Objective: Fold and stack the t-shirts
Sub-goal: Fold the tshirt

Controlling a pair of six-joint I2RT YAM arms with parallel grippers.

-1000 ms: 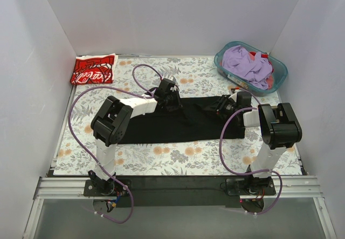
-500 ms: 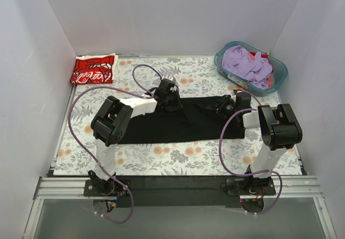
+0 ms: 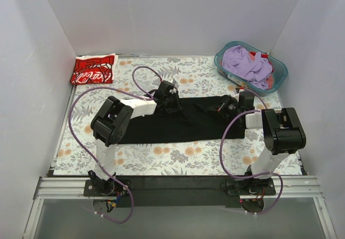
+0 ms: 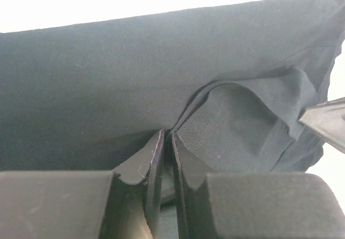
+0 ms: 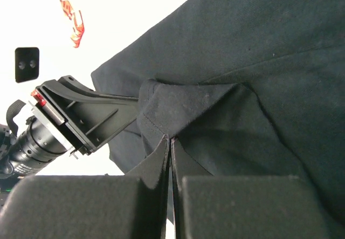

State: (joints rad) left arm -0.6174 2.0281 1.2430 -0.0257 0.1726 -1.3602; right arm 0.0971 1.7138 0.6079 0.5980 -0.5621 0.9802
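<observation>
While the black t-shirt (image 3: 183, 123) lies spread flat, the left gripper (image 4: 167, 142) is at a fold in its middle. The right gripper (image 5: 170, 144) pinches a fold of the shirt.

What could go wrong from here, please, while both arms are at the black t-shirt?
1. The left fingers and right fingers may each pinch only a small fold of the black t-shirt, so it may slip out when lifted.
2. They may hold just the top layer, so the fold could come out crooked.
3. The right arm's purple cable loops over the shirt's right end and might drag it.
</observation>
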